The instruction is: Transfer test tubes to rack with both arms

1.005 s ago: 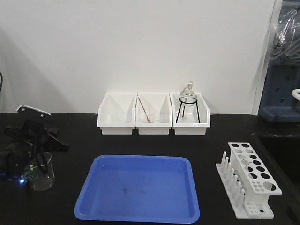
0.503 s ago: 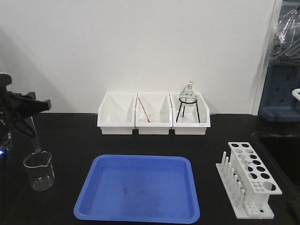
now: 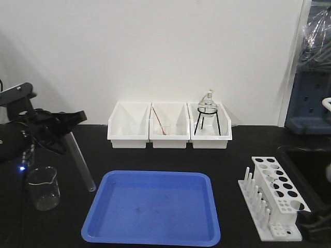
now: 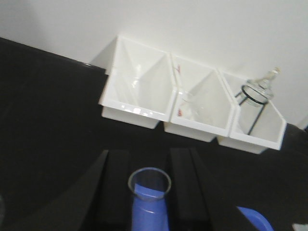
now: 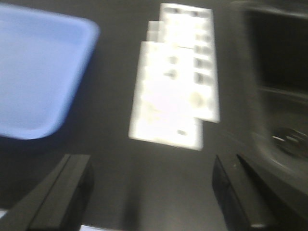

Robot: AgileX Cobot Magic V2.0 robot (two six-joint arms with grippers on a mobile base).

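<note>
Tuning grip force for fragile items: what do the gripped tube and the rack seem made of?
The test tube looks like clear glass: transparent, with a glossy rim. The rack looks like opaque white moulded plastic, fairly matte; exact polymer unclear.

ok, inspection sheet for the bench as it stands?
surface: black table, no spill seen
job's things: test tube held tilted, lower end by the tray's left edge; rack upright, right of the tray, contents unclear
clutter: beaker at left; blue tray at centre; white bins at back, holding a reddish rod and a glass flask on a stand
grippers: left gripper jaws shut on test tube; right gripper jaws open near rack, view blurred
cables: nothing seen
surroundings: white wall; blue-grey unit at right
</note>
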